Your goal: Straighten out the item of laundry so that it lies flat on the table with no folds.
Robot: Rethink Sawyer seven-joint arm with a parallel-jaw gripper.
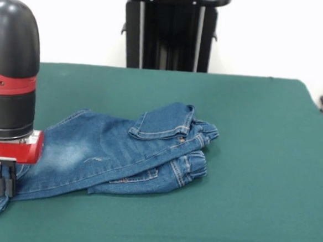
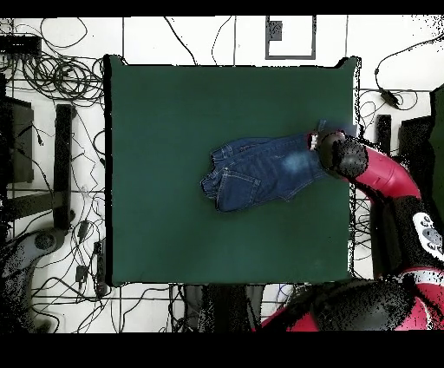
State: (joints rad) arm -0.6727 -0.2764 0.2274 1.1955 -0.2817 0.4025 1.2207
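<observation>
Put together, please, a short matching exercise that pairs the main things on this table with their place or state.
Things:
1. jeans
2. hand
3. table
4. waistband end of the jeans

Place or state:
a. flat dark green surface
b. bunched, with the waist and pockets folded over
c. lying crumpled, not flat
d. down at the leg hem

Pairs: 1-c, 2-d, 3-a, 4-b
</observation>
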